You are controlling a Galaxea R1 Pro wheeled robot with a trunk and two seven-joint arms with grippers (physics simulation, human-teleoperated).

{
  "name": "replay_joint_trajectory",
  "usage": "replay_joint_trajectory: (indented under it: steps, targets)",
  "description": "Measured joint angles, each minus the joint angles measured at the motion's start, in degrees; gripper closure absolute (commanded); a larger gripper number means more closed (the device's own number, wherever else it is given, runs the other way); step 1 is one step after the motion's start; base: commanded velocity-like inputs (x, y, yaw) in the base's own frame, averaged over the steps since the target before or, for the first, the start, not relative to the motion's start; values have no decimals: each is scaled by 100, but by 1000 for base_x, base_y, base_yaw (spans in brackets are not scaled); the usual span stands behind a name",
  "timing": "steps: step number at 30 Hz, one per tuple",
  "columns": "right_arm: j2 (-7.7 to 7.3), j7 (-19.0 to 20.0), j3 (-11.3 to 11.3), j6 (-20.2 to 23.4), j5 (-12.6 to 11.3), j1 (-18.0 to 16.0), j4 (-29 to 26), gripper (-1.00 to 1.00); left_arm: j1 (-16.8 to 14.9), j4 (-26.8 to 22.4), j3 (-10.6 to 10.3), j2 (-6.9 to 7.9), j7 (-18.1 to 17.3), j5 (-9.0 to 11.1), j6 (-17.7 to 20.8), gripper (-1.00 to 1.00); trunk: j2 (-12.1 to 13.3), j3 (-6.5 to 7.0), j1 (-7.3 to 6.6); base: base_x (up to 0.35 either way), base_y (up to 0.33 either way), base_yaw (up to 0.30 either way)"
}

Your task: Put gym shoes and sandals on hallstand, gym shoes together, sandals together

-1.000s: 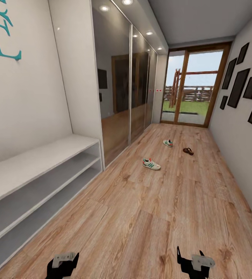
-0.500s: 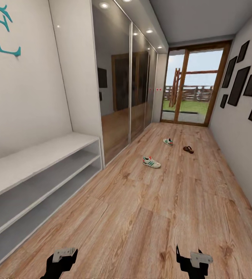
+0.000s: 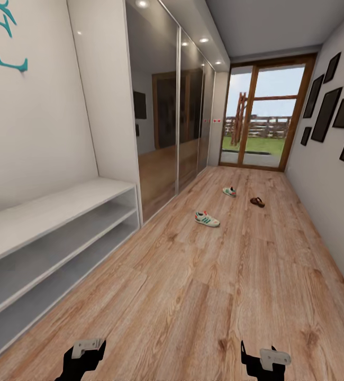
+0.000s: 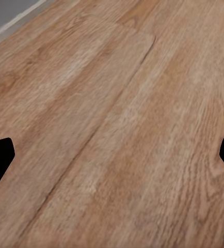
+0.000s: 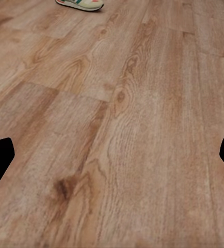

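From the head view, the left claw [image 3: 82,355] and the right claw [image 3: 261,361] hang low over the corridor floor [image 3: 204,296], and both hold nothing. A gym shoe [image 3: 207,219] lies far ahead of the right claw. The second gym shoe [image 3: 229,191] and a sandal [image 3: 257,201] lie farther still. The hallstand [image 3: 50,211] stands beside the left claw.

In the left wrist view, the claw's tips are wide apart over bare planks.

In the right wrist view, the tips are spread too, with the near shoe [image 5: 81,3] far ahead.

I think the shoe is light and a bit soft. Pinching its side walls at the middle looks best.
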Motion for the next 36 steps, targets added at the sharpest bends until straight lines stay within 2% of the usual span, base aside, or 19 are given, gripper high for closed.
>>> replay_joint_trajectory:
  steps: [10, 15, 27, 36]
  targets:
    - [5, -6, 0, -9, 0, 0, 14, -100, -9, 5, 4, -5, 1, -3, 0, -100, -401, -180, 220, 0, 0, -3]
    - [-8, -10, -6, -9, -6, 1, 14, -100, -15, 9, -1, -1, 0, -3, 0, -100, -602, -269, 330, 0, 0, -139]
    - [-14, -12, -9, -9, -8, 1, 10, -100, -11, -49, 1, -4, -8, 2, -11, -100, -603, -270, 329, 17, 0, -261]
    - [-9, -12, -9, -9, -14, 1, 4, -100, -11, -67, -2, 4, -6, 7, -29, -100, -603, -270, 327, 231, 0, -259]
